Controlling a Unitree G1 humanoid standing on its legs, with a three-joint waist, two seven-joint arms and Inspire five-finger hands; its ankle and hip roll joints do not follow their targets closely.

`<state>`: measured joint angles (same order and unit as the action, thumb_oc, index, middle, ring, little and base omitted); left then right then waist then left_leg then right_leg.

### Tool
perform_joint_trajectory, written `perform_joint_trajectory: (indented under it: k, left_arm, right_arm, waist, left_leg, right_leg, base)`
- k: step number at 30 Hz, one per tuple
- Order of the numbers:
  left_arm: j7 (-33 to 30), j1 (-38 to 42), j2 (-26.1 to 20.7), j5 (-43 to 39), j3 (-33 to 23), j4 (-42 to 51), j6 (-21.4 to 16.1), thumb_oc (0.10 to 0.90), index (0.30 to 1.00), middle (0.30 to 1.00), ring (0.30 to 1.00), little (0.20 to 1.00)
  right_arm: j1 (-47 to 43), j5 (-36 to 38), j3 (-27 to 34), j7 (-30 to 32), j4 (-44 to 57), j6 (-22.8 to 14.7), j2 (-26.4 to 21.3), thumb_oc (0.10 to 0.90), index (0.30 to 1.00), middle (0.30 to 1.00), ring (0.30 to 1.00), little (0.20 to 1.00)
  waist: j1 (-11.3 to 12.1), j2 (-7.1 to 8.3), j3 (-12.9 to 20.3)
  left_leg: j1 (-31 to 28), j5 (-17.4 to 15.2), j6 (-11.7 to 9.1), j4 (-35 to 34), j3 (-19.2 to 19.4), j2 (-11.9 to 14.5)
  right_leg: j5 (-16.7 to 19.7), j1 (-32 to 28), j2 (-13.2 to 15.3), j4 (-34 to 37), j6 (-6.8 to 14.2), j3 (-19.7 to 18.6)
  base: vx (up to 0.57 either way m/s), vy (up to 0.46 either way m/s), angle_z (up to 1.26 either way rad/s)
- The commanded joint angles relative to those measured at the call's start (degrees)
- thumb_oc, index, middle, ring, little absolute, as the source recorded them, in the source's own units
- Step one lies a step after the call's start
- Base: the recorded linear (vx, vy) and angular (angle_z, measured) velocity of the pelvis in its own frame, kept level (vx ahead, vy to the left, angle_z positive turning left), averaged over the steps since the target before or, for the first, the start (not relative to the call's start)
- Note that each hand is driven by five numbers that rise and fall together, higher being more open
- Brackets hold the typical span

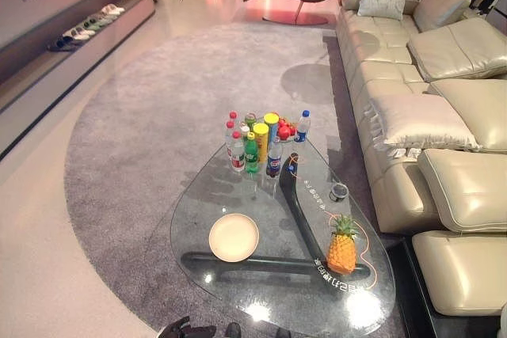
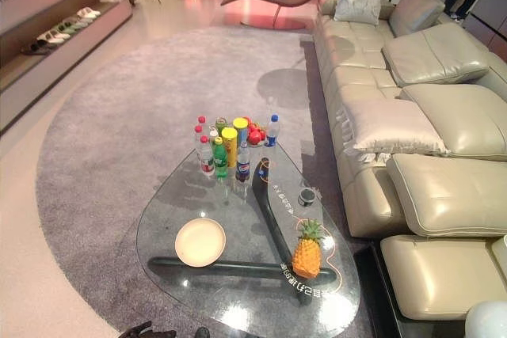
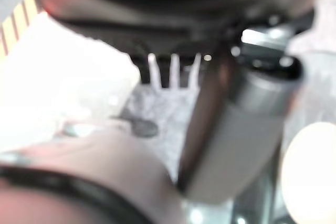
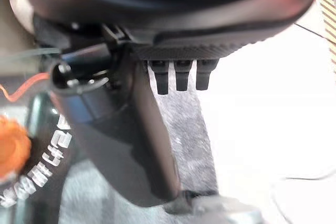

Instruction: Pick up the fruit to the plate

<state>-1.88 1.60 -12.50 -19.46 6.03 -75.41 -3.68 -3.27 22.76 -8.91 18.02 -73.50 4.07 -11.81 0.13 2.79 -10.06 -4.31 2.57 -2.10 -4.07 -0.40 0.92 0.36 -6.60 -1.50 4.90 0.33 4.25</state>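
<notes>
A pineapple (image 1: 342, 248) lies on its side on the near right of the glass table (image 1: 238, 187). An empty cream plate (image 1: 234, 237) lies on the near left of the glass, well apart from the pineapple. Red fruits (image 1: 284, 129) sit at the far end among the bottles. My left hand (image 3: 236, 129) hangs by the table's near edge with relaxed fingers (image 3: 170, 71), holding nothing; the plate (image 3: 315, 171) shows pale beside it. My right hand (image 4: 131, 140) is also open and empty, with the pineapple's orange side (image 4: 10, 153) close beside it.
Several drink bottles and a yellow can (image 1: 261, 142) cluster at the table's far end. A small dark cup (image 1: 339, 191) and an orange cable (image 1: 317, 203) lie on the glass. A beige sofa (image 1: 428, 116) runs along the right; grey carpet (image 1: 158, 116) surrounds the table.
</notes>
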Motion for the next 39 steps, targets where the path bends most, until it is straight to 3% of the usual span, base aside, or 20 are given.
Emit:
perform_joint_trajectory:
  k: [1, 4, 8, 11, 15, 25, 33, 39]
  left_arm:
    - [-1.6, 1.2, -1.9, -0.6, 2.3, -1.4, -0.2, 0.800, 0.900, 0.900, 0.900, 0.900]
    - [-1.6, 0.7, -2.9, -1.5, 2.7, 0.9, -0.2, 0.800, 0.900, 0.900, 0.900, 0.900]
    - [-1.2, 0.1, -3.5, -1.8, 3.2, 2.7, 0.1, 0.800, 0.900, 0.900, 0.900, 0.900]
    - [-1.4, -0.7, -4.7, -3.5, 4.4, 6.2, 0.3, 0.800, 0.900, 0.900, 0.900, 0.900]
    - [-1.9, -1.2, -4.6, -5.4, 4.6, 8.0, 0.3, 0.800, 0.900, 0.900, 0.900, 0.900]
    - [-2.4, 0.2, -4.6, -7.6, 4.7, 11.5, -0.4, 0.800, 0.900, 0.900, 0.900, 0.900]
    - [-0.5, 2.6, -3.3, -13.9, 8.0, 16.0, -2.4, 0.800, 0.900, 0.900, 0.900, 0.900]
    - [0.9, 3.4, -3.0, -16.9, 9.7, 17.6, -3.7, 0.800, 0.900, 0.900, 0.900, 0.900]
  right_arm:
    - [-3.3, 4.9, 1.3, 3.9, 6.4, -6.0, -3.5, 0.800, 0.900, 0.900, 0.900, 0.900]
    - [-3.3, 8.7, 2.3, 5.7, 12.7, -7.2, -3.8, 0.800, 0.900, 0.900, 0.900, 0.900]
    - [-2.9, 3.8, 1.8, 10.1, 18.2, -8.3, -4.4, 0.800, 0.900, 0.900, 0.900, 0.900]
    - [-3.5, 2.8, 0.0, 16.3, 32.6, -6.0, -7.3, 0.800, 0.900, 0.900, 0.900, 0.900]
    - [-3.7, 1.8, 0.0, 18.9, 40.8, -5.9, -9.2, 0.800, 0.900, 0.900, 0.900, 0.900]
    - [-8.8, 3.7, 2.7, 22.7, 47.1, -9.3, -11.9, 0.800, 0.900, 0.900, 0.900, 0.900]
    - [-19.8, 1.8, 1.8, 27.2, 49.1, -6.1, -13.8, 0.800, 0.900, 0.900, 0.900, 0.900]
    - [-24.7, 2.1, 1.2, 32.1, 47.2, -4.5, -14.8, 0.800, 0.900, 0.900, 0.900, 0.900]
  waist:
    - [2.2, 2.58, -2.6]
    - [2.4, 2.79, -4.4]
    - [2.3, 2.90, -5.4]
    - [1.9, 2.52, -7.9]
    - [1.3, 2.19, -9.5]
    - [1.5, 1.30, -14.0]
    - [1.7, -1.66, -18.9]
    - [1.7, -2.75, -19.7]
  left_leg:
    - [4.0, -5.6, 0.2, 7.0, -0.7, -1.0]
    - [5.3, -5.4, 0.4, 7.5, -1.3, -1.2]
    - [6.2, -5.4, 0.6, 7.9, -1.6, -1.4]
    - [8.5, -5.0, 0.7, 8.6, -1.8, -1.9]
    - [9.8, -5.0, 0.8, 9.4, -1.7, -2.3]
    - [15.5, -5.6, 0.9, 14.8, -1.7, -3.1]
    - [21.3, -4.9, 0.6, 18.0, -2.3, -4.4]
    - [25.3, -4.6, 0.7, 19.7, -1.9, -5.1]
  right_leg:
    - [0.1, 4.3, 2.0, -4.8, 3.0, -0.7]
    - [0.2, 5.6, 1.6, -5.4, 2.8, -0.8]
    - [0.4, 6.2, 1.5, -5.5, 2.9, -0.9]
    - [0.6, 8.3, 1.5, -6.2, 2.9, -0.9]
    - [0.4, 9.4, 1.5, -6.9, 2.8, -1.1]
    - [-0.9, 13.8, 1.8, -11.2, 2.0, 0.0]
    - [-1.2, 20.0, 2.3, -14.7, 0.9, 0.7]
    - [-1.2, 24.3, 2.4, -16.3, 0.5, 0.6]
  base:
    - [-0.14, -0.100, 0.04]
    - [-0.10, -0.064, 0.03]
    - [-0.03, -0.034, 0.07]
    - [-0.12, -0.022, 0.09]
    - [-0.05, 0.030, 0.04]
    - [-0.03, 0.005, 0.02]
    - [-0.08, 0.065, -0.01]
    - [-0.05, 0.049, 0.02]
